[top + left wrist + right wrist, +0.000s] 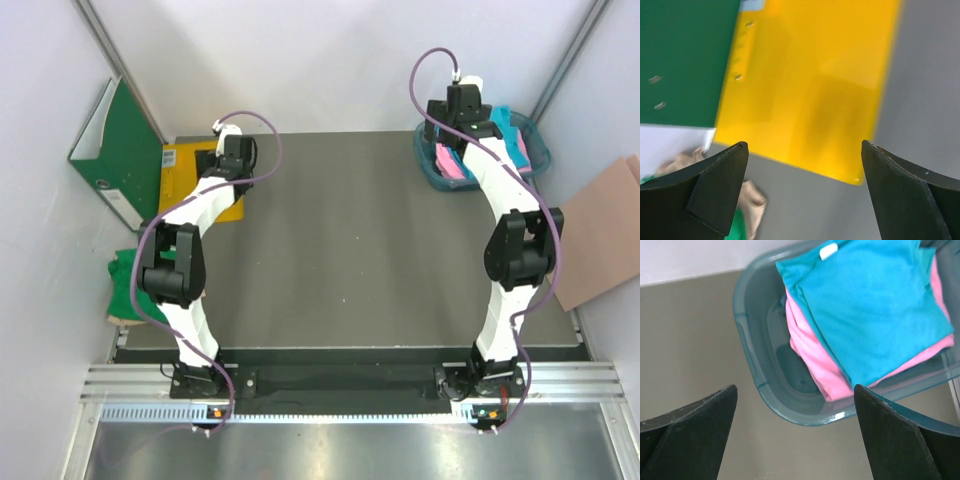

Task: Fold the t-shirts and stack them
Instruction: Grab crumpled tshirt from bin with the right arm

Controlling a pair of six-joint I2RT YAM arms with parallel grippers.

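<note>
Both arms reach to the far end of the table (350,250). The left gripper (805,150) hangs over the far-left corner w/ fingers wide apart, nothing btwn them. Under it the yellow envelope (815,85) lies flat on the table, its left edge meeting the green binder (685,55). The right gripper (795,390) hovers over the far-right corner, fingers also spread wide & empty. Below it sits a teal plastic tub (755,365) holding two of the t-shirts. The turquoise t-shirt (875,305) is folded on top, w/ the pink t-shirt (812,355) under it, poking out along one side. The 3rd, the green t-shirt (125,275), lies folded at the table's left edge, just beside the left arm's elbow & well apart from the tub. A brown cardboard sheet (600,240) lies off to the right.
</note>
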